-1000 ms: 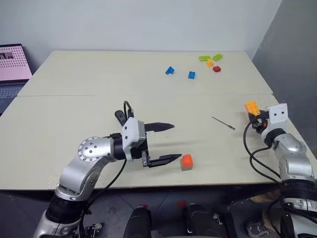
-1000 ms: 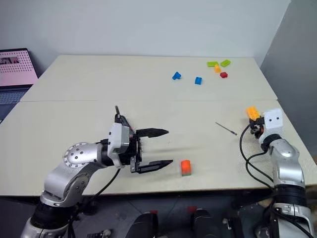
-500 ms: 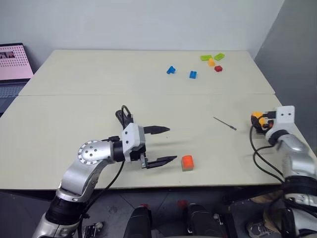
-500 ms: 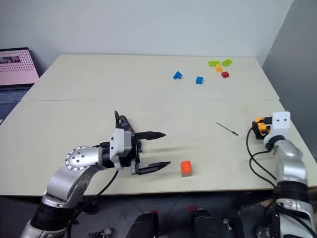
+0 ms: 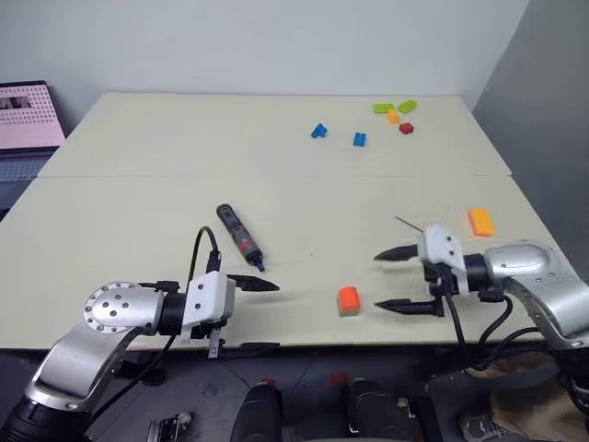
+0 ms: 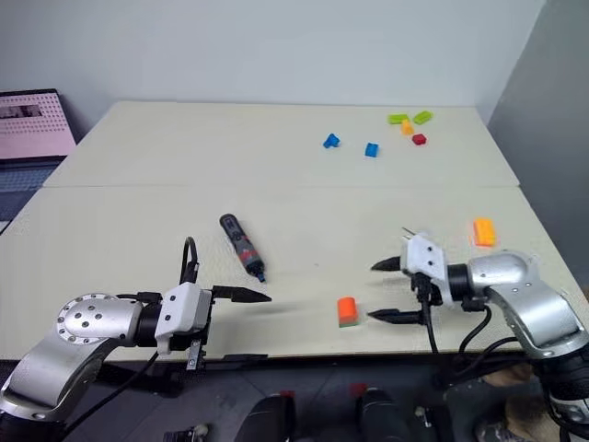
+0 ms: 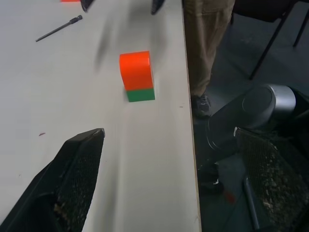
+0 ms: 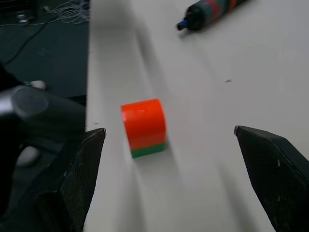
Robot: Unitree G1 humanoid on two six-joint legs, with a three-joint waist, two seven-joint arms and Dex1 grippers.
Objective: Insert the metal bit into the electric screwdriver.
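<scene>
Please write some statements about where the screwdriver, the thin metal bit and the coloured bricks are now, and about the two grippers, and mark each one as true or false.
1. The slim dark electric screwdriver with a red band lies on the beige table, held by no gripper. True.
2. The thin grey metal bit is already inserted in the screwdriver. False: it lies apart on the table, near the right gripper.
3. Both the left gripper and the right gripper are open and empty. True.
4. The orange block with a green base is clamped between the right gripper's fingers. False: it stands free on the table between the two grippers.
5. An orange brick lies near the table's right edge. True.
</scene>
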